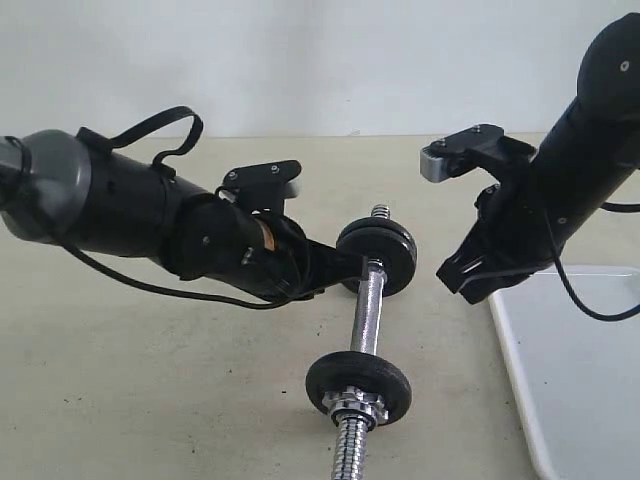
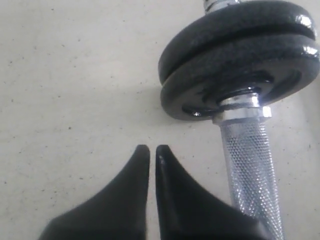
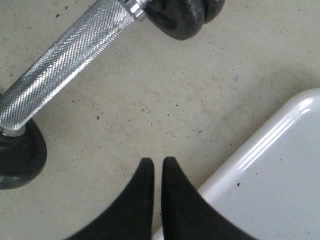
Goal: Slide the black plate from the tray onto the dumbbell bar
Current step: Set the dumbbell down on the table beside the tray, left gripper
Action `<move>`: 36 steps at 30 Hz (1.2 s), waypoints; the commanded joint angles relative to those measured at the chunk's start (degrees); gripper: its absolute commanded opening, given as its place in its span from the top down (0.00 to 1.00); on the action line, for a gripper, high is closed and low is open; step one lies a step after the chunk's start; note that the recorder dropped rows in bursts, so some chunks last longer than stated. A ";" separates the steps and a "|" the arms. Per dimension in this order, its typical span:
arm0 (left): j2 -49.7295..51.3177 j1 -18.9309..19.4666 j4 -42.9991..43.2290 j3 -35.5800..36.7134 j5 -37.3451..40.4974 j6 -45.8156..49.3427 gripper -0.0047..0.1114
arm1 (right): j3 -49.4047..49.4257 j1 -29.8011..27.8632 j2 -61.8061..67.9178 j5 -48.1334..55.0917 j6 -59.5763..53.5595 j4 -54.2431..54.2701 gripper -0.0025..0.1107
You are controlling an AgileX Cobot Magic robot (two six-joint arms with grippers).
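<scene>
The dumbbell bar [image 1: 368, 310] lies on the beige table, running from near to far. Two black plates [image 1: 377, 255] sit pressed together on its far end, and a third black plate [image 1: 358, 385] sits at its near end against a silver nut [image 1: 352, 403]. My left gripper [image 1: 352, 266] is shut and empty, its tips just left of the bar beside the far pair of plates [image 2: 240, 65]. My right gripper [image 1: 455, 278] is also shut and empty, over the table at the far left corner of the white tray [image 1: 580, 370]. The part of the tray in view holds nothing.
The tray's rounded corner [image 3: 280, 175] lies close under the right fingers [image 3: 145, 172]. The bar's knurled middle [image 3: 65, 55] runs past at a short distance. The bar's threaded near end [image 1: 348, 450] reaches the bottom edge of the outside view. Bare table lies left of the bar.
</scene>
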 commanded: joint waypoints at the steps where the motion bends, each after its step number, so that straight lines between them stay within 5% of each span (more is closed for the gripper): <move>1: 1.41 -0.89 -0.41 -0.88 0.58 -0.06 0.92 | -0.09 -0.36 -0.29 -1.40 -0.67 0.04 0.98; 36: 3.15 -6.22 -3.29 -0.98 1.32 -0.69 0.92 | -0.09 -0.36 -0.29 -1.54 -0.67 -0.07 0.98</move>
